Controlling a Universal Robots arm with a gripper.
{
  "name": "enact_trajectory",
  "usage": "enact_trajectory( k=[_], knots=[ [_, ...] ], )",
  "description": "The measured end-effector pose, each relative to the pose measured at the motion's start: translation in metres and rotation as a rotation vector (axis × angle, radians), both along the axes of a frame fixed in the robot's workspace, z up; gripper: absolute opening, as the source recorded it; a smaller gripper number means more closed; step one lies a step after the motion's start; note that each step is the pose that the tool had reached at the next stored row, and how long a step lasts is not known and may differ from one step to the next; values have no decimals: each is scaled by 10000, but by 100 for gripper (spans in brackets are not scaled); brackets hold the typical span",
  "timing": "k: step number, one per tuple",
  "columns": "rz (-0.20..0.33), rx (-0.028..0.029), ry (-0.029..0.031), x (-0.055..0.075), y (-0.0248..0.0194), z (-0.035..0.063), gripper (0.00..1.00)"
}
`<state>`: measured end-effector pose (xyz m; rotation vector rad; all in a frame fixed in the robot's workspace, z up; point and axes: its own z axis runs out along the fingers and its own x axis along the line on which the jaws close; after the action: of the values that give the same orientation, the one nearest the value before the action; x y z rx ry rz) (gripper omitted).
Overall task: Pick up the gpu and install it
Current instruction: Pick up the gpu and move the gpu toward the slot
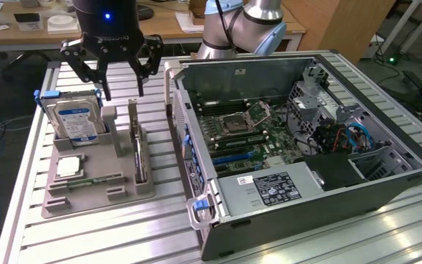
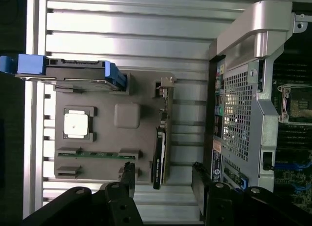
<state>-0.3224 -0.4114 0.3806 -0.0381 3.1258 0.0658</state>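
- Computer case (image 1: pixel 299 220) sits closest, open side up, just beside the grey holder (image 1: pixel 116 192) on the exterior view's right. Its raised wall stands between the holder and the motherboard (image 1: pixel 248 137), so a card carried across too low could catch that rim.
- At the holder's near end lie a green memory stick (image 1: pixel 90 181) and a square processor chip (image 1: pixel 70 165). Both are loose-looking parts, and you could disturb them with a sweep that runs long.
- Standing on edge in the holder's slot nearest the case is the gpu (image 1: pixel 139 159), not yet picked up. It is very slim, so a pinch taken off-centre may tilt it or let it slip.
- On the holder's far corner, away from the case, the hard drive (image 1: pixel 75 121) stands upright. It is the likeliest thing you would strike if the descent drifts sideways.
- Above the gpu hangs the gripper (image 1: pixel 125 93), its fingers (image 2: pixel 128 177) spread wide and empty. In the wrist view they straddle the card's line, but watch that one finger does not land on the card's top edge.
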Motion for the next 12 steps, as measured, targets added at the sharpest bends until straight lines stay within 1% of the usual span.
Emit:
enact_trajectory(
  k=[12],
  knots=[
    [1,1,0,0,-6,-52,59]
  ],
)
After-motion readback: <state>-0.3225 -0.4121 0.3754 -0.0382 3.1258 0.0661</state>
